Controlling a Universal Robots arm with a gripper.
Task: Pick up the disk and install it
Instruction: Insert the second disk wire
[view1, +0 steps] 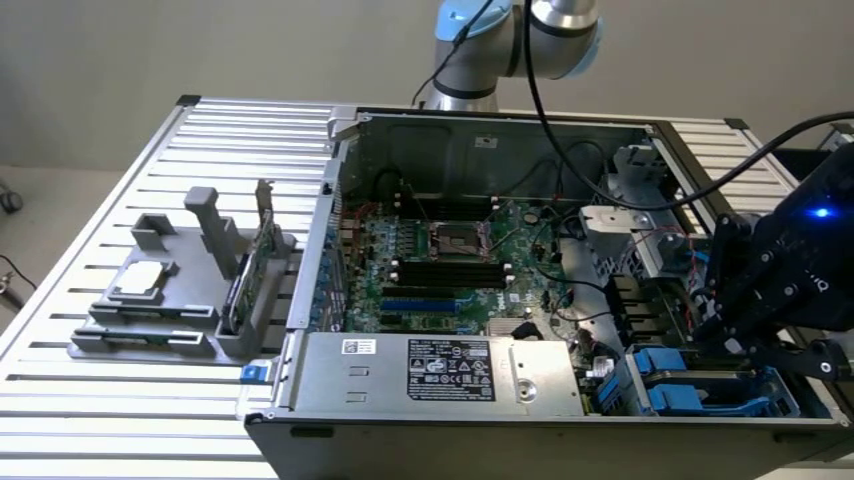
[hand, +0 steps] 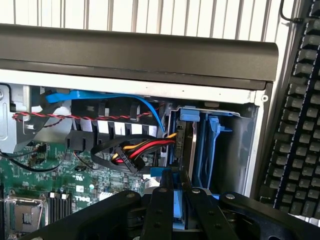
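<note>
The disk (hand: 183, 145) stands edge-on in the drive bay at the corner of the open computer case, framed by its blue carrier. My gripper (hand: 177, 202) is shut on the near end of that blue carrier, with a dark finger (hand: 161, 205) on each side of it. Red, yellow and black power wires (hand: 132, 150) and a blue data cable run to the bay beside the disk. In the exterior view my gripper (view1: 738, 345) hangs over the blue carriers (view1: 671, 378) at the case's near corner, on the exterior view's right.
A second blue carrier (hand: 216, 142) stands in the slot beside the disk. The case wall (hand: 140, 55) runs close behind the bay, and a keyboard (hand: 300, 130) lies outside it. The power supply (view1: 447, 368), the motherboard (view1: 441, 255) and a grey fixture (view1: 174, 300) are also in view.
</note>
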